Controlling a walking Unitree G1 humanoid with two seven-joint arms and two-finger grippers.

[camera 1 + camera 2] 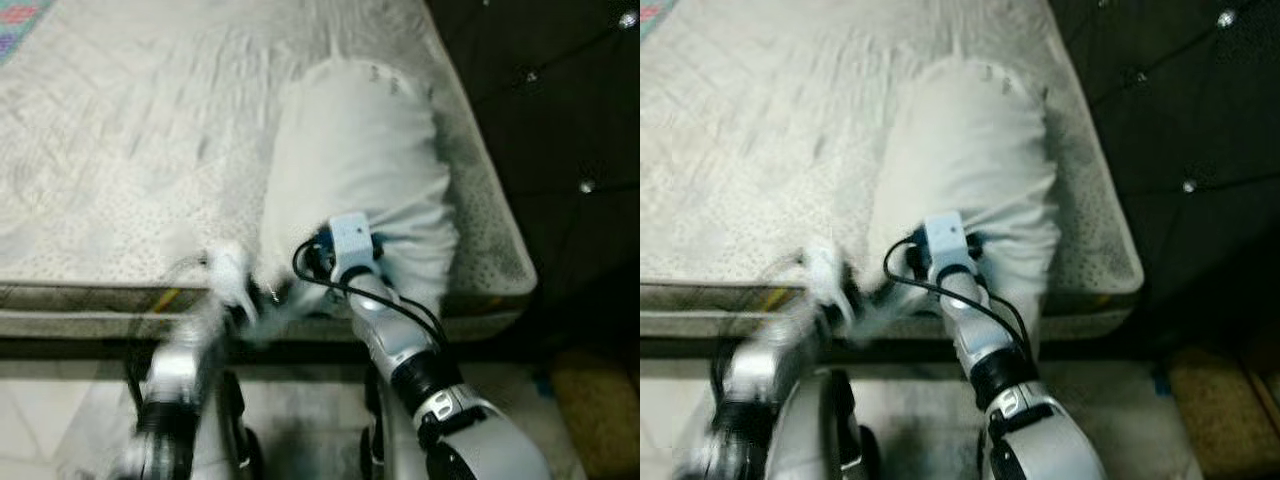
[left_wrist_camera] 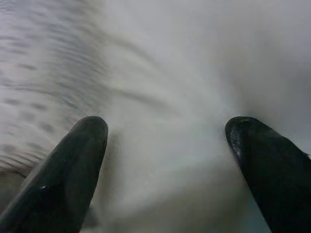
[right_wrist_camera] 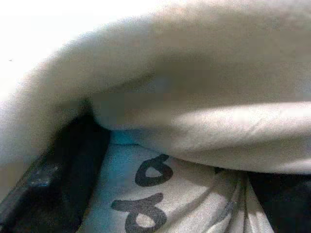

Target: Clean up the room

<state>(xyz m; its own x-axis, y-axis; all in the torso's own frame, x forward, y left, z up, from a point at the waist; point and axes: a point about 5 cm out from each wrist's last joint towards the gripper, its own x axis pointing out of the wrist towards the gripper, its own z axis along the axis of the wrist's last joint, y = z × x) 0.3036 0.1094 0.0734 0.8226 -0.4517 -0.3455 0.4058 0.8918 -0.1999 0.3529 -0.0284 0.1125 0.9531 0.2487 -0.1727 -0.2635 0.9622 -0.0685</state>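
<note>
A white pillow (image 1: 355, 160) lies on the right side of a bed (image 1: 120, 150) with a speckled pale cover, its near end at the bed's front edge. My right arm reaches onto that near end. In the right wrist view, my right gripper (image 3: 165, 194) has its dark fingers (image 3: 68, 165) spread, with pillow cloth and a pale fabric printed with black marks between them. My left gripper (image 2: 165, 141) is open, its fingers (image 2: 73, 170) pointing at the white pillow cloth. In the eye views it is blurred, at the pillow's near left corner (image 1: 240, 290).
The bed's front edge (image 1: 80, 310) runs across just before me. A dark tufted surface (image 1: 560, 120) lies to the right of the bed. Pale floor (image 1: 50, 420) shows at lower left, a brownish thing (image 1: 595, 400) at lower right, and a colourful cloth (image 1: 20, 25) at the bed's far left corner.
</note>
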